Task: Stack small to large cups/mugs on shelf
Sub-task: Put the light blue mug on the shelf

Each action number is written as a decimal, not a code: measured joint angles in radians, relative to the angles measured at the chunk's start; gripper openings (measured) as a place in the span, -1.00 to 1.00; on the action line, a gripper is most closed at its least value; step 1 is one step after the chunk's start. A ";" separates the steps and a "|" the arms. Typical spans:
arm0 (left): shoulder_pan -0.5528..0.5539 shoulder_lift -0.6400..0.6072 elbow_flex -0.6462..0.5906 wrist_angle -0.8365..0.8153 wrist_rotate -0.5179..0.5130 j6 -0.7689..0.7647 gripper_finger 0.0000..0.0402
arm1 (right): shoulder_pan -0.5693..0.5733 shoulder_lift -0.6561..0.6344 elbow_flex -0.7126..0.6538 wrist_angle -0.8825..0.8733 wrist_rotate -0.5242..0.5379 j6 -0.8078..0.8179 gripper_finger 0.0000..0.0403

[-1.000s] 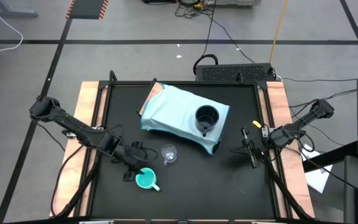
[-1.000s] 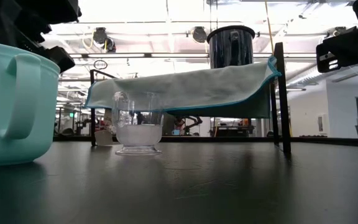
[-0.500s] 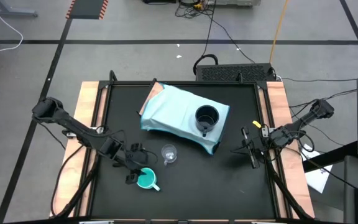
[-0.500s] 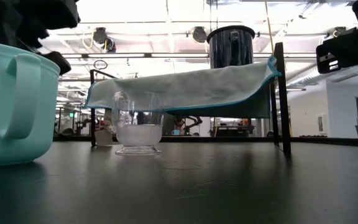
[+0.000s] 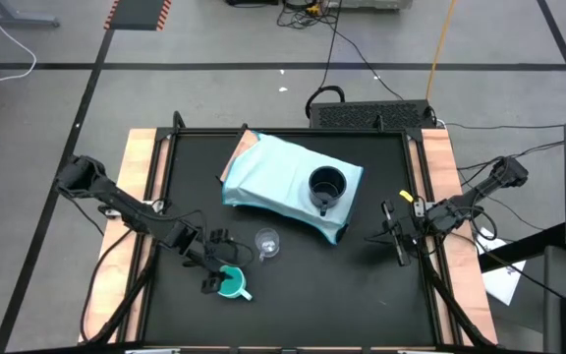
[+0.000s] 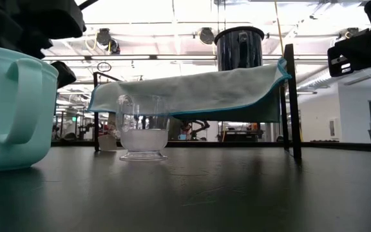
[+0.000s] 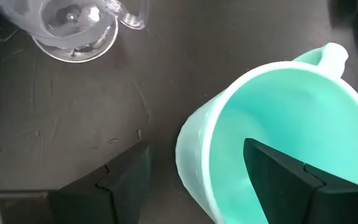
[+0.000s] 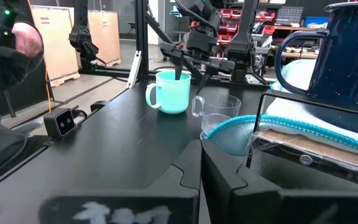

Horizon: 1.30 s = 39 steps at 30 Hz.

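the left gripper sits over the teal mug near the table's front edge, left of centre. its jaws are spread wide and straddle the mug's wall: in the left wrist view one finger is down inside the teal bowl and the other finger is outside, just beside the rim, above the black tabletop. whether either finger presses the wall cannot be told; the mug stands on the table, teal handle pointing away from the fingers.

just beyond the mug, toward the table's middle, the tiny clear glass cup stands upright, apart from both the mug and the shelf.

the right gripper waits near the table's right edge, its fingers clenched together on nothing, well apart from all the cups.

farther back, the light blue shelf takes up the rear centre of the table, set at an angle, a blue cloth draped over it. the black mug stands on its right end, upright.

the table is black with pale wooden side strips. beyond it lies a grey floor with dark lines and loose cables; the low view shows a bright ceiling with hanging lights.
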<state>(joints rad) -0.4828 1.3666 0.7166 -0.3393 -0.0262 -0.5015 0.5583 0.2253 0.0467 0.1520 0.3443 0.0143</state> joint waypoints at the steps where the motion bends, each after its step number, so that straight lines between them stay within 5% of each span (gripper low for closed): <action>1: 0.000 0.000 0.000 0.000 0.006 0.009 0.26 | 0.000 0.000 0.000 0.000 0.000 0.000 -1.00; 6: 0.004 -0.010 0.000 -0.001 0.035 0.053 0.02 | 0.000 0.000 0.000 0.000 0.000 -0.001 -1.00; 18: 0.035 -0.027 0.001 -0.005 0.110 0.203 -0.93 | 0.000 0.000 0.000 0.000 0.000 -0.001 -1.00; 30: 0.035 -0.027 0.018 -0.020 0.133 0.343 -0.95 | 0.000 0.000 0.000 -0.007 0.000 -0.002 -1.00; 39: 0.035 -0.027 0.208 -0.244 0.128 0.420 -0.96 | 0.000 0.000 0.000 -0.008 0.000 -0.003 -1.00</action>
<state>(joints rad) -0.4473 1.3396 0.9243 -0.5838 0.1018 -0.0811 0.5583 0.2256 0.0467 0.1444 0.3439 0.0116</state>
